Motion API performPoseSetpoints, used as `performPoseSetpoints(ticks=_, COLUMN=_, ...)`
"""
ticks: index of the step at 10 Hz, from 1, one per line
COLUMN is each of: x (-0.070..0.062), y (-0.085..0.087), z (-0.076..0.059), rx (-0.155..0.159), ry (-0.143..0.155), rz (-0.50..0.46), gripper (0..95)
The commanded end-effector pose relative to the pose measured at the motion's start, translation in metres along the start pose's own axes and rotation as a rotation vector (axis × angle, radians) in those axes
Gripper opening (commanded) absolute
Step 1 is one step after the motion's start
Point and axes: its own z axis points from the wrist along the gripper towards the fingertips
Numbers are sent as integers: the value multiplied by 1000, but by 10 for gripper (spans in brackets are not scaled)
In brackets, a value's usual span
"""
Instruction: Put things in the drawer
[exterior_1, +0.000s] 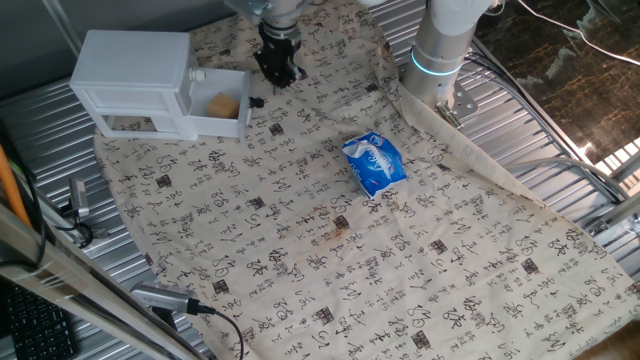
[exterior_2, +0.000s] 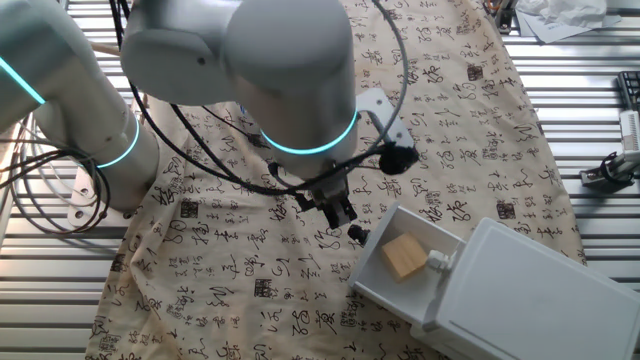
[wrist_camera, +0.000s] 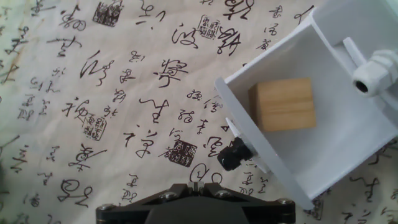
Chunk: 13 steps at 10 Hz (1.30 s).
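At the upper left of one fixed view, the wooden block (exterior_1: 222, 105) already lies inside the pulled-out drawer (exterior_1: 238, 122). The gripper (exterior_1: 279, 72) hovers just beside the knob (exterior_1: 256, 102), holding nothing, fingers seemingly narrow. Pushing the drawer closed looks next.

A cloth (exterior_1: 300, 260) printed with black characters covers the desk (exterior_1: 560, 130). On it, the white cabinet (exterior_1: 135, 80) stands beside the fingers (exterior_1: 278, 72), the blue packet (exterior_1: 374, 163) well apart.
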Motion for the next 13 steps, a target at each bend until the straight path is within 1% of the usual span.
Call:
performPoseSetpoints(ticks=1, x=0, y=0, z=2, rx=-15, ry=16, rz=-258, gripper=0)
performPoseSetpoints(ticks=5, x=-1, y=-5, z=16, rx=-18, ry=9, rz=-355, gripper=0)
performPoseSetpoints(ticks=8, x=-2, y=-8, z=25, rx=-13, ry=14, rz=-378, gripper=0)
performPoseSetpoints(ticks=10, x=-4, y=-14, z=28, rx=-10, ry=17, rz=-394, gripper=0)
performPoseSetpoints(ticks=13, x=-6, y=-20, z=28, rx=-6, ry=22, rz=-407, gripper=0)
